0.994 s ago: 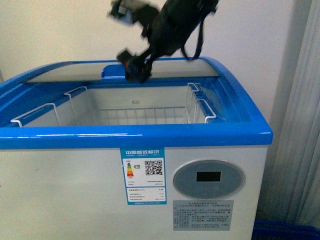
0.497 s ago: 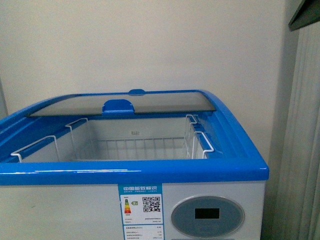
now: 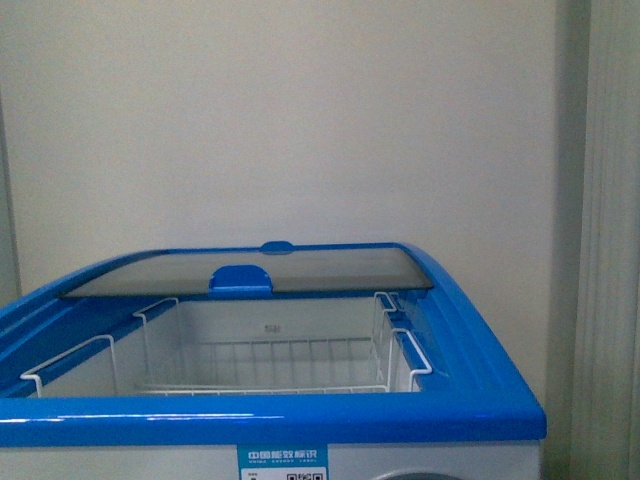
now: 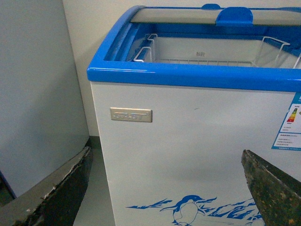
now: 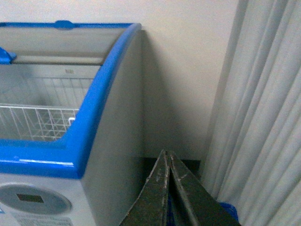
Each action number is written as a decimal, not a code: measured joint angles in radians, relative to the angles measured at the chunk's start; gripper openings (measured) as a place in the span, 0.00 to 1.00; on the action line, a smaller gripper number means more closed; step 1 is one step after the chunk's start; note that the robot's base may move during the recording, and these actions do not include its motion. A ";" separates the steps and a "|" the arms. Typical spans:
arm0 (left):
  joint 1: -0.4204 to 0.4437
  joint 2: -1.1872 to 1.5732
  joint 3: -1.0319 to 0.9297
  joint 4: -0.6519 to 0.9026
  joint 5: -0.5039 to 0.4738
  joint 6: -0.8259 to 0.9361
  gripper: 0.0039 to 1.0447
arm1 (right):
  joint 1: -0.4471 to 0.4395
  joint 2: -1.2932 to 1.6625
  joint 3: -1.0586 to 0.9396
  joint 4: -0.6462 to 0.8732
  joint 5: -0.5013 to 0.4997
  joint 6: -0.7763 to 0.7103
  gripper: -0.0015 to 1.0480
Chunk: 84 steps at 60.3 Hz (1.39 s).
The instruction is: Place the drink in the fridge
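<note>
In the front view the fridge point(image 3: 300, 420) is standing with its curved glass lid point(image 3: 250, 270) pushed toward the wall, so the white wire basket point(image 3: 270, 360) inside is showing, and as far as it is visible it is holding nothing; neither arm is appearing here, and the drink is not appearing either, so I cannot tell where it is. The lower front of the fridge is being cut off by the frame edge. In the left wrist view the left hand point(image 4: 169, 188) is hanging low before the white front wall, with its two dark fingers point(image 4: 51, 193) spread wide apart and nothing between them; the penguin print point(image 4: 188, 214) is lying between them, only partly in frame. In the right wrist view the right hand point(image 5: 168, 193) is pointing down beside the fridge corner, its fingers pressed together and, as far as I see, pinching nothing; a grey curtain point(image 5: 263, 108) is hanging near it, and a small blue thing at the floor is too cut off to name. Since no bottle is showing, I am only judging: a small plastic one should be light, smooth and a little yielding, so holding it around the middle of the body seems safest
</note>
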 joint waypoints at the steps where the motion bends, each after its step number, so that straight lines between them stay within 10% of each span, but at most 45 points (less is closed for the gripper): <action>1: 0.000 0.000 0.000 0.000 0.000 0.000 0.92 | -0.001 -0.014 -0.026 0.009 -0.001 0.003 0.03; 84: 0.000 0.000 0.000 0.000 0.000 0.000 0.92 | -0.001 -0.590 -0.428 -0.148 -0.005 0.002 0.03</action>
